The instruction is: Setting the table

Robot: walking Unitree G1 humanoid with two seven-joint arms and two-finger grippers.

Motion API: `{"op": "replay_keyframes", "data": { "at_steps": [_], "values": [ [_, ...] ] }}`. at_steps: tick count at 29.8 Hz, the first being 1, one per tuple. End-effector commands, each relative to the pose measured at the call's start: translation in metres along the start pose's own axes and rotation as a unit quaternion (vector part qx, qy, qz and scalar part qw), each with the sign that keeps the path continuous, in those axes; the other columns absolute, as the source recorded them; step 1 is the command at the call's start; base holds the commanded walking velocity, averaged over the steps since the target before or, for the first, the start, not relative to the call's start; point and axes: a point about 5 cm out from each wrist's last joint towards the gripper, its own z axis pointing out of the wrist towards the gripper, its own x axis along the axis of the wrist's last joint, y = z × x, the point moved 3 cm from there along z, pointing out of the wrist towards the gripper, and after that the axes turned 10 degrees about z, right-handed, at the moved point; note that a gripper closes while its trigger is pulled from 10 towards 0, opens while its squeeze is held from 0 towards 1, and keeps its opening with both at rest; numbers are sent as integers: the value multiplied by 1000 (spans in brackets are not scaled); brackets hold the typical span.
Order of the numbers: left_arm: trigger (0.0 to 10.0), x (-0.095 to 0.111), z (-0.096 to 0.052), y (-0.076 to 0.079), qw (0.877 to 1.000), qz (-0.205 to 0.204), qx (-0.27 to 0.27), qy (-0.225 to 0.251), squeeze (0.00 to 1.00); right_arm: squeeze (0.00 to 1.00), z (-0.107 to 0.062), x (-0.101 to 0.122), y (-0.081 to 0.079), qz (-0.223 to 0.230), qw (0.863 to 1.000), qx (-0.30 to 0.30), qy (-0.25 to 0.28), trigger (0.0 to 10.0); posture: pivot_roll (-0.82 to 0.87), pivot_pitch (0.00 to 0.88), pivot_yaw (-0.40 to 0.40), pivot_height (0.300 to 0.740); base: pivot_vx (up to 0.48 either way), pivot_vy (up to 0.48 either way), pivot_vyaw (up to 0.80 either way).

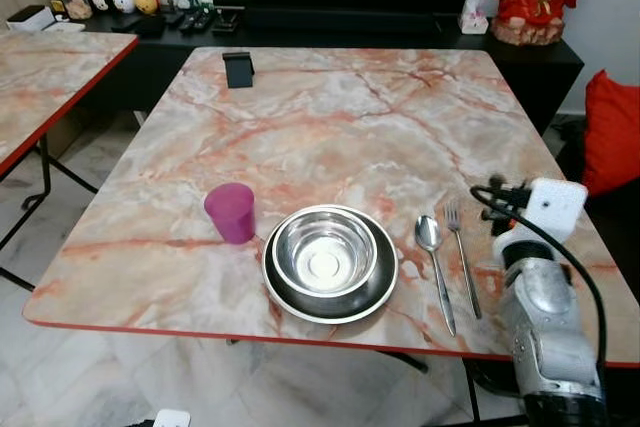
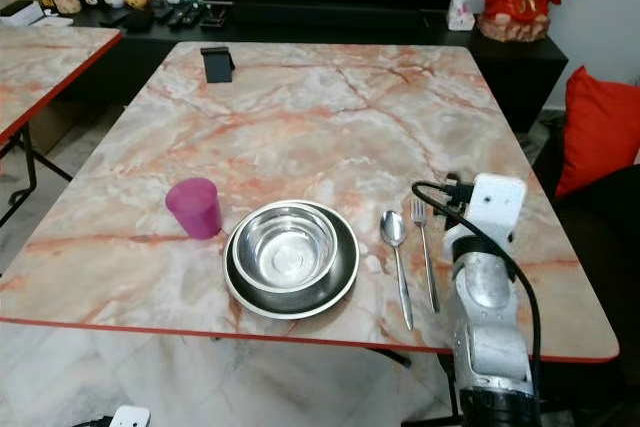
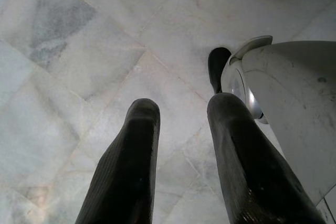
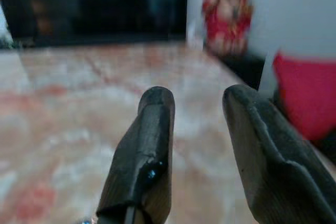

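Marble-patterned, with a red edge, the counter carries a place setting near its front edge. A steel bowl sits inside a dark plate. Just left of the plate stands an upright pink cup. Right of the plate a spoon and a fork lie side by side, handles toward the robot. The right gripper hovers low over the counter's right part near the fork, its fingers spread apart and empty. The left gripper hangs over the tiled floor, fingers likewise parted, holding nothing. A small black object stands at the far side.
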Motion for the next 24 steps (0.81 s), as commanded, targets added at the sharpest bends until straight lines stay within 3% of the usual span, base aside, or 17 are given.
{"op": "replay_keyframes", "data": {
  "at_steps": [1, 6, 13, 24],
  "values": [
    [10000, -4, -1, -2, 1000, 3, 3, -4, 0, 0, -7, 3, -2, -2, 1000, -3, 13, 10000, 42, 0, 5, 707, 0, 0, 0],
    [10000, -4, -1, -3, 1000, 1, 5, -2, 0, 0, -18, 8, 4, -23, 999, -20, 41, 10000, 35, 0, 5, 707, 0, 0, 0],
    [10000, -3, -1, -1, 1000, -10, 2, 0, 0, 0, -15, 9, 3, -27, 998, -23, 48, 10000, 38, 0, -6, 707, 0, 0, 0],
    [10000, -2, 0, -1, 1000, -8, -1, -1, 0, 0, -9, 12, -10, -17, 998, -11, 59, 10000, 43, 0, -7, 707, 0, 288, 0]
  ]
}}
